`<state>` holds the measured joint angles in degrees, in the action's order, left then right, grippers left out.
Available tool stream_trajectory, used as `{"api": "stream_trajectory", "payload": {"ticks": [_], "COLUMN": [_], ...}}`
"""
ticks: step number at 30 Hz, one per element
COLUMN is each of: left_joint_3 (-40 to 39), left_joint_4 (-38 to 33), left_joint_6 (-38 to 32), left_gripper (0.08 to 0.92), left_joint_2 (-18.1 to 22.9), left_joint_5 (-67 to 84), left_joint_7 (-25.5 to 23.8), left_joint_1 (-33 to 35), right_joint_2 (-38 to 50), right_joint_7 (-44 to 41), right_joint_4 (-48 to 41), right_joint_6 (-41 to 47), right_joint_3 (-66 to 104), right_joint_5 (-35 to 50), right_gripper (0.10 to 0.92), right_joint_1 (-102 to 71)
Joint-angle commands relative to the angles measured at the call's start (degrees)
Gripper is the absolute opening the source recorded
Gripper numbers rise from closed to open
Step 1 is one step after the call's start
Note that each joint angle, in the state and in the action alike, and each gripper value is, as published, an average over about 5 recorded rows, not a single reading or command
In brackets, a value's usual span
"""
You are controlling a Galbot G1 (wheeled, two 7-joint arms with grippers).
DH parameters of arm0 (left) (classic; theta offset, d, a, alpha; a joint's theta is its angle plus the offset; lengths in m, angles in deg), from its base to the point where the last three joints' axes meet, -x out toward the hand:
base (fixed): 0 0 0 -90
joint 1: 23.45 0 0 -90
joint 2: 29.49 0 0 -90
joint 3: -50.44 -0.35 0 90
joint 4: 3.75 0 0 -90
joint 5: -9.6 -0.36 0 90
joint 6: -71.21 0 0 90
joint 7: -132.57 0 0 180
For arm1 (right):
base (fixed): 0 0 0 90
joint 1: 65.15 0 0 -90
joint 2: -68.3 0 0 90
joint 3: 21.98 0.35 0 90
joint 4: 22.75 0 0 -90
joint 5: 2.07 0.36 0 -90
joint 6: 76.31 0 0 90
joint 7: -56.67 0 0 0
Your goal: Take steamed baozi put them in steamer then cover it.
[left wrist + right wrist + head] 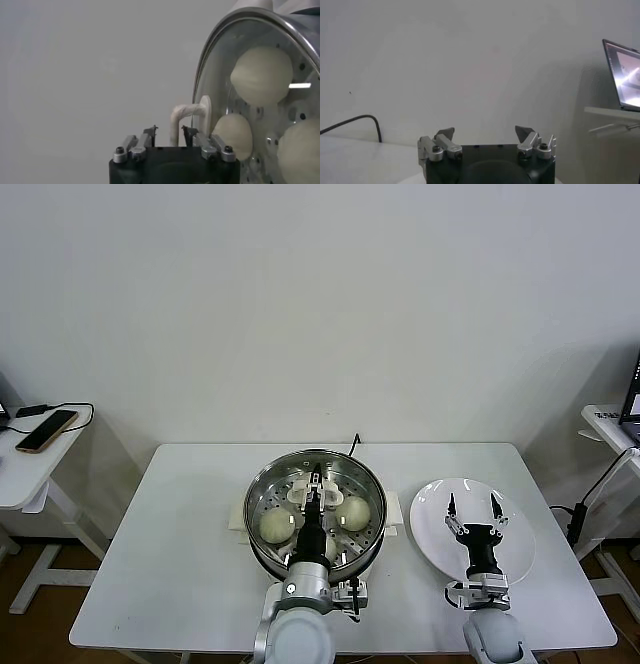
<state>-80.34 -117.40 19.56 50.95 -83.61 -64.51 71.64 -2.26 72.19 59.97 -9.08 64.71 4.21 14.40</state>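
I see the steamer (316, 512), a wide shiny steel pot with a perforated floor and white side handles, sitting mid-table. A clear glass lid (220, 75) with a white arched handle (182, 117) covers it. Through the glass I count smooth, round, cream-white baozi (277, 526): one at 8 o'clock in the pot, another (352, 512) at 3 o'clock, and the left wrist view shows three (261, 75) under the lid.

My left hand (315, 487) hangs over the lid's middle, its fingers (150, 134) parted on either side of the handle, just apart from it, gripping nothing.

My right hand (473, 509) hovers at 3 o'clock from the steamer, over a flat round white plate (432, 529), spread wide and empty.

The table (180, 574) is plain matte white, against a bare white wall (320, 304). A side table at 9 o'clock carries a phone (46, 430); a laptop (623, 75) stands at 3 o'clock.
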Motion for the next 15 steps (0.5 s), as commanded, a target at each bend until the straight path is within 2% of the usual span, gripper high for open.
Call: {"api": "stream_trajectory", "payload": {"ticks": [1, 8, 15], "left_joint_3": [0.1, 0.1, 4.5], "left_joint_4": [-7.8, -13.9, -19.5], "left_joint_6": [0.4, 1.1, 1.1], "left_gripper": [0.636, 0.805, 0.823], "left_joint_2": [-3.3, -9.3, -10.5], "left_joint_5": [2.9, 8.9, 15.6], "left_joint_7": [-1.3, -4.3, -2.6], "left_joint_1": [2.5, 4.4, 6.0], "right_joint_2": [-0.1, -0.2, -0.3], "right_joint_7": [0.1, 0.3, 0.3], "right_joint_4": [0.1, 0.5, 1.0], "right_joint_6": [0.0, 0.2, 0.1], "right_joint_3": [-0.1, -0.2, 0.0], "right_joint_5": [-0.1, -0.2, -0.4], "right_gripper": [0.823, 0.823, 0.823], "right_joint_1": [0.2, 0.5, 0.1]}}
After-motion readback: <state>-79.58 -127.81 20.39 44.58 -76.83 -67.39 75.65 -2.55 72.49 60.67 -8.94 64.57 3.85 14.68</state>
